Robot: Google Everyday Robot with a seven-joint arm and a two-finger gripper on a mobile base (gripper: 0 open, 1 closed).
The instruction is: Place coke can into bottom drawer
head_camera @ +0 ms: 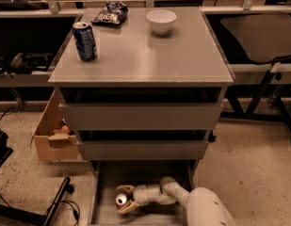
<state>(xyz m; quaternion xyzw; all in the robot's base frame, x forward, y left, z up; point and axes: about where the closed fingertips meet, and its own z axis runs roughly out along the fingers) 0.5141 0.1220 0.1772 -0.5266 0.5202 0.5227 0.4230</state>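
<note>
The bottom drawer point(105, 211) is pulled out under the grey cabinet, a shallow grey tray. My gripper point(123, 200) reaches into it from the right on a white arm. It is opening to release the coke can point(121, 200), a small orange-red can lying on its side with its silver top facing the camera, low over the drawer floor at the left-middle.
On the cabinet top point(182, 60) stand a dark blue can point(84, 41), a white bowl point(161, 21) and a chip bag point(109, 13). A cardboard box point(53, 138) sits on the floor at the left. Cables and a black stand leg point(58, 204) lie left of the drawer.
</note>
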